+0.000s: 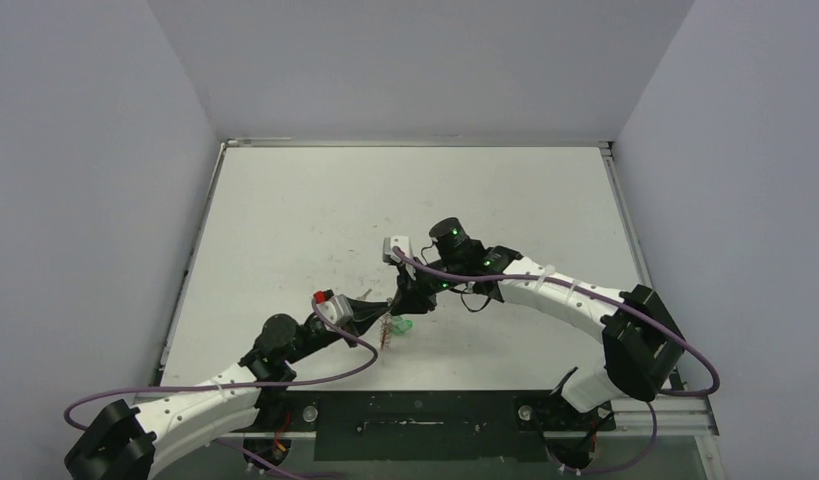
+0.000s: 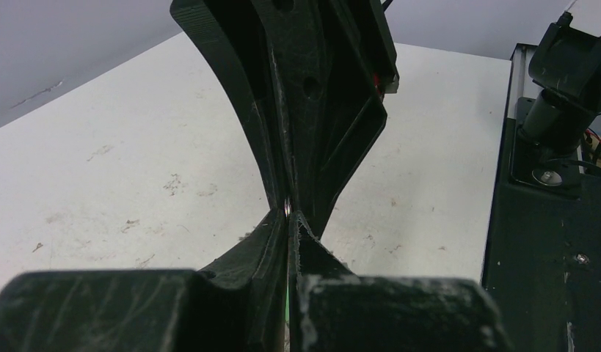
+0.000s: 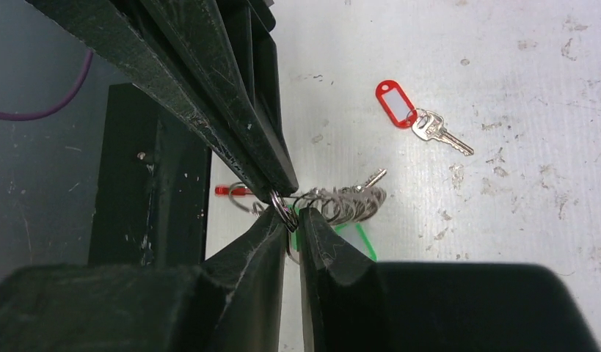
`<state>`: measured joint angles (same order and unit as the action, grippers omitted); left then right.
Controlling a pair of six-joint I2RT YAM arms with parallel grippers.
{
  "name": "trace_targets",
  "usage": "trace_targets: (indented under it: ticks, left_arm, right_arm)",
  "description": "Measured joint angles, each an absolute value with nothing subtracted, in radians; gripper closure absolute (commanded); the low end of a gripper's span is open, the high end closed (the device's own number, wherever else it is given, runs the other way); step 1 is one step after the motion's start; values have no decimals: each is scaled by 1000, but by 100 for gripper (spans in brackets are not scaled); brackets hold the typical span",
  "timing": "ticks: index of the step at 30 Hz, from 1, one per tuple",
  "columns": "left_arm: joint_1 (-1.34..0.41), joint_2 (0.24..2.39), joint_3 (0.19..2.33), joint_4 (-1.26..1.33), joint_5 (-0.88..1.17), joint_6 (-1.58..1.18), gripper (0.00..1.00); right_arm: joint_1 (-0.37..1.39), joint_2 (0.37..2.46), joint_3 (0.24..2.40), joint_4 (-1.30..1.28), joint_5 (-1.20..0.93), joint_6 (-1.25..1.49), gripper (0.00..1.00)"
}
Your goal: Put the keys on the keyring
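on scuffed table (image 3: 517, 242), oblong red-tagged key (image 3: 420, 117); looped metal keyring (image 3: 348, 203) held above it by the grippers

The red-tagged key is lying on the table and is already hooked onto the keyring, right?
Not quite: it isn't hooked on. The red-tagged key is lying on the table, but apart from the keyring, with bare table between them. The right wrist view shows this.

The overhead camera looked down from six o'clock toward twelve; both wrist cameras hung close over the table (image 1: 315, 200), sharing its middle.
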<state>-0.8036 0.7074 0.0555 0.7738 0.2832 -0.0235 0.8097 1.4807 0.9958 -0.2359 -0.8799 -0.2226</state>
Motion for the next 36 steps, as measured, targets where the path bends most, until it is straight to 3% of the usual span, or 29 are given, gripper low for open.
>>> trace_targets:
  ticks: [5, 11, 23, 31, 36]
  left_arm:
    - [-804, 711, 55, 774, 283, -24, 100]
    - [-804, 711, 55, 774, 283, -23, 100]
    - [-804, 696, 55, 773, 281, -23, 100]
    - [-804, 745, 73, 751, 272, -4, 100]
    - [-804, 852, 123, 748, 273, 29, 100]
  right_arm:
    - [826, 1491, 996, -233, -865, -222, 88]
    - [830, 1490, 996, -232, -837, -220, 65]
    - [802, 1341, 942, -239, -772, -229, 34]
    - [777, 1201, 864, -177, -671, -205, 1]
    - [756, 1148, 794, -122, -562, -155, 0]
